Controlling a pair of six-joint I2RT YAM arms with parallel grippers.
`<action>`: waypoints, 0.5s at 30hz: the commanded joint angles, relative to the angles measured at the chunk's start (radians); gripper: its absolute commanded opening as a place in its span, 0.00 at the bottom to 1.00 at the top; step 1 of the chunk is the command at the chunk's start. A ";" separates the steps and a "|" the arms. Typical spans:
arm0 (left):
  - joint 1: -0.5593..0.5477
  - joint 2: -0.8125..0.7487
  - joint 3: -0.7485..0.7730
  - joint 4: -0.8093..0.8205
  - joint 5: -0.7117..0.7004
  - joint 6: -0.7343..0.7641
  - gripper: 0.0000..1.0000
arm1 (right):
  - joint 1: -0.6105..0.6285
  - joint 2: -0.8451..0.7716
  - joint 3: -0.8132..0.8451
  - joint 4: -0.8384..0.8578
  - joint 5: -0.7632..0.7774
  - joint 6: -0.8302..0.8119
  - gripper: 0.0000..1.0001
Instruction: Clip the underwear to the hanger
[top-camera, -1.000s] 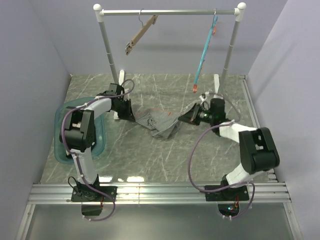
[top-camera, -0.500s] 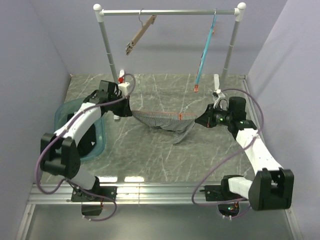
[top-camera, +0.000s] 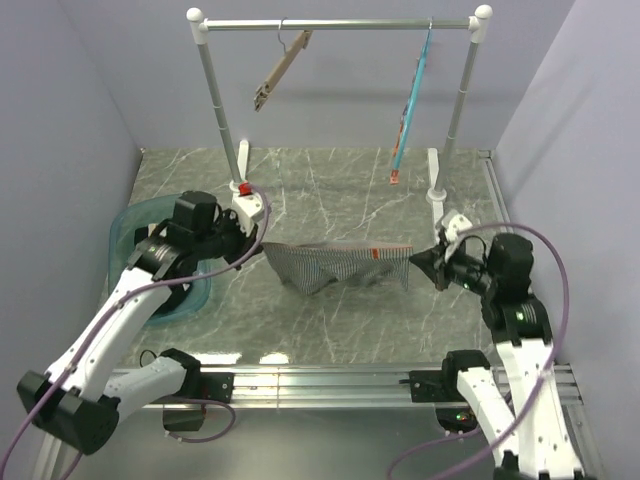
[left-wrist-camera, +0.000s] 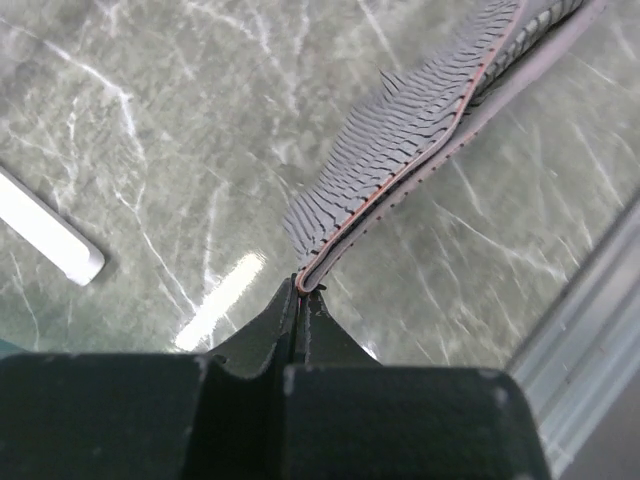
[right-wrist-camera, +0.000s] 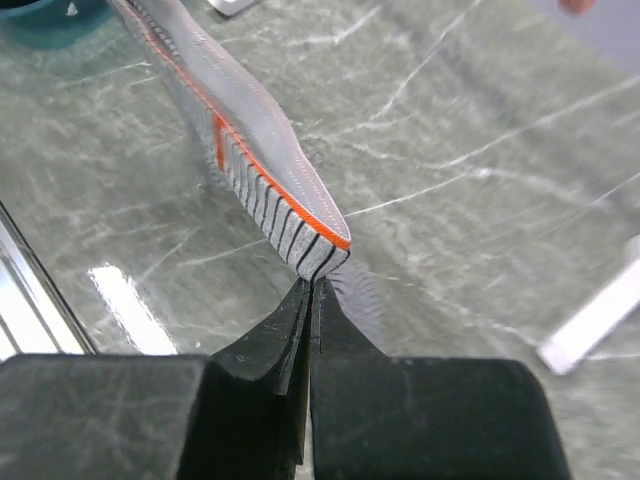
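Observation:
The grey-and-white striped underwear (top-camera: 335, 263) hangs stretched between both grippers above the table, waistband taut and level, an orange tag (top-camera: 374, 255) near its right part. My left gripper (top-camera: 258, 240) is shut on the waistband's left end; the left wrist view shows the pinched corner (left-wrist-camera: 306, 282). My right gripper (top-camera: 418, 260) is shut on the right end, with the waistband (right-wrist-camera: 300, 215) seen edge-on above the fingertips (right-wrist-camera: 318, 300). The wooden hanger (top-camera: 281, 68) hangs tilted on the rack's bar at the back left, well above the underwear.
A slim teal-blue hanger (top-camera: 411, 105) with orange clips hangs at the right of the white rack (top-camera: 340, 24). A teal basin (top-camera: 196, 275) sits at the left under my left arm. The rack's feet (top-camera: 434, 175) stand on the marble table behind the underwear.
Both grippers have lifted the underwear off the table and drawn apart and toward the near edge. The waistband has gone from crumpled to straight and taut.

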 joint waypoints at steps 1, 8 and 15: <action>-0.011 -0.086 0.003 -0.120 0.061 0.064 0.00 | 0.007 -0.138 0.032 -0.114 0.000 -0.139 0.00; -0.024 -0.111 0.052 -0.330 0.087 0.177 0.00 | 0.007 -0.306 -0.021 -0.207 -0.035 -0.182 0.00; -0.027 -0.132 0.067 -0.303 0.067 0.185 0.00 | 0.007 -0.415 -0.106 -0.070 -0.095 -0.199 0.00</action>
